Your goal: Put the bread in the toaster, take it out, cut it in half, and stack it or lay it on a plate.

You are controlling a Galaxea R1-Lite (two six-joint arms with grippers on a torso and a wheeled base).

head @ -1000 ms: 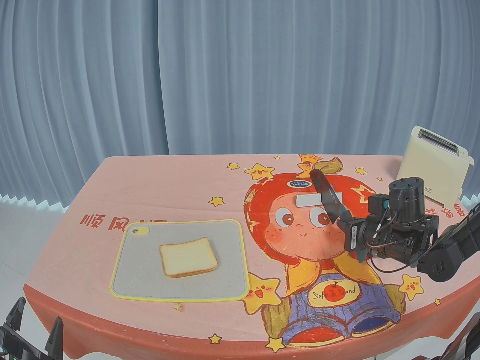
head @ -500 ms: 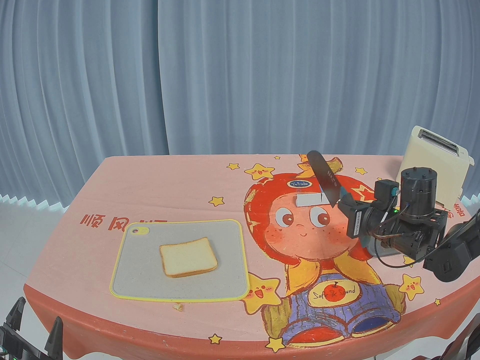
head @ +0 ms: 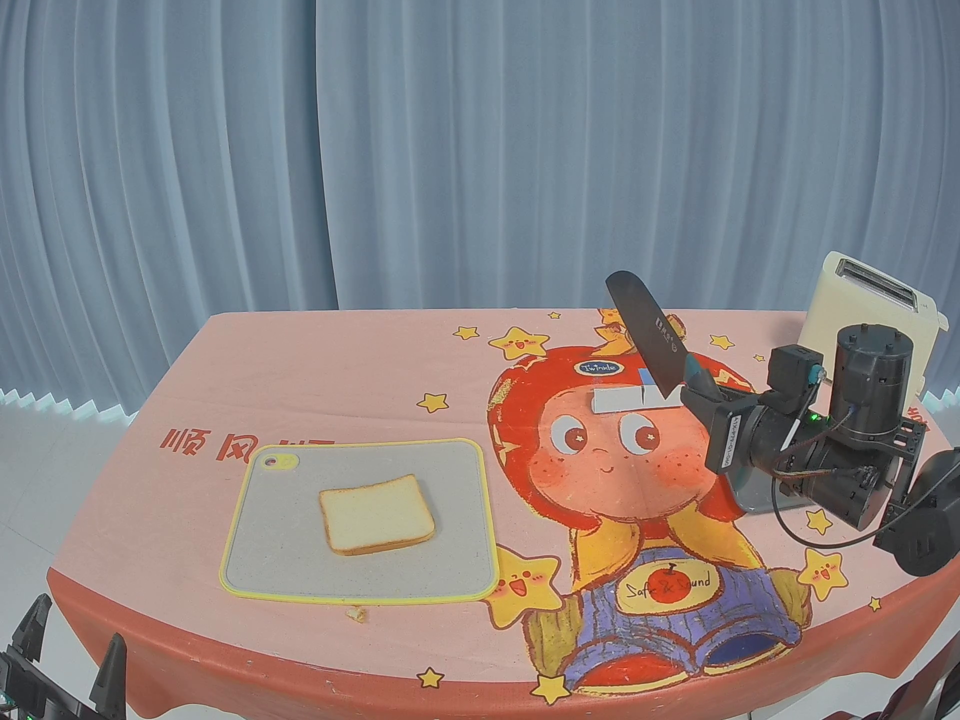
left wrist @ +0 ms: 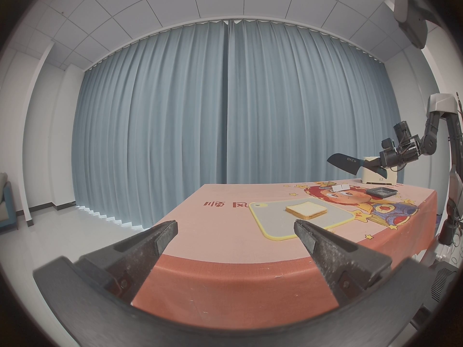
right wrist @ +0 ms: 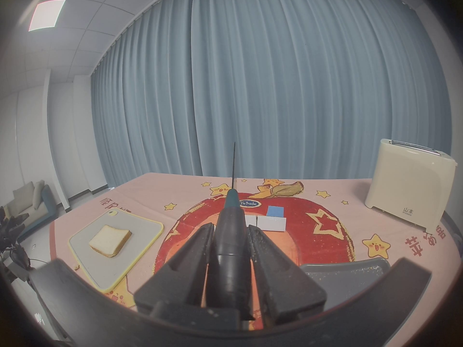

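A slice of bread (head: 377, 515) lies flat on the grey, yellow-rimmed cutting board (head: 290, 552) at the table's front left. The cream toaster (head: 868, 330) stands at the far right edge. My right gripper (head: 706, 399) is shut on the handle of a black-bladed knife (head: 648, 335), held in the air over the table's right half with the blade pointing up and to the left. In the right wrist view the knife (right wrist: 230, 237) sits between the fingers, blade edge-on. My left gripper (left wrist: 235, 228) is open and holds nothing, low off the table's front left corner.
A small white and blue block (head: 622, 398) lies on the cloth below the blade. A grey tray (right wrist: 345, 273) sits under the right arm, near the toaster. A crumb (head: 354, 613) lies in front of the cutting board.
The right arm has lifted the knife higher and drawn it back to the right, toward the toaster. The bread, board and left gripper have not moved.
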